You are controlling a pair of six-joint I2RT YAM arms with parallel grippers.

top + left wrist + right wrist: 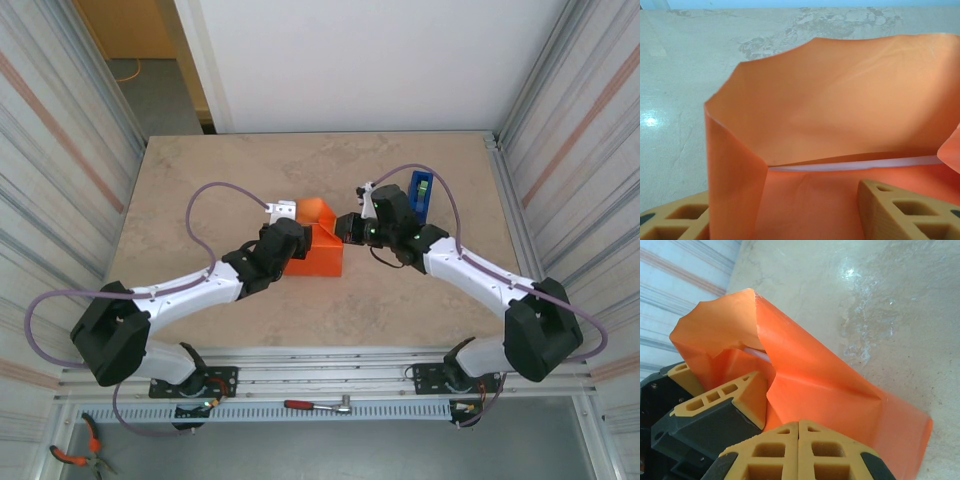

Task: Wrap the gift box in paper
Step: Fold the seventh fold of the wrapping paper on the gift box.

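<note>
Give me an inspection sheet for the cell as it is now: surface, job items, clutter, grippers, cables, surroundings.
surface: beige marbled table, no damage seen.
job's things: orange paper mid-table, folded up with flaps standing; gift box mostly covered by it, a pale edge peeks out.
clutter: blue tape dispenser on the table beyond the right arm; red-handled tool and orange-handled pliers below the front rail.
grippers: left gripper jaws apart over the paper, hold unclear; right gripper shut, tips at the paper, pinch not confirmable.
cables: left purple cable and right purple cable loop above the arms, off the paper.
surroundings: ribbed side panels, white back wall, doorway far left.
</note>
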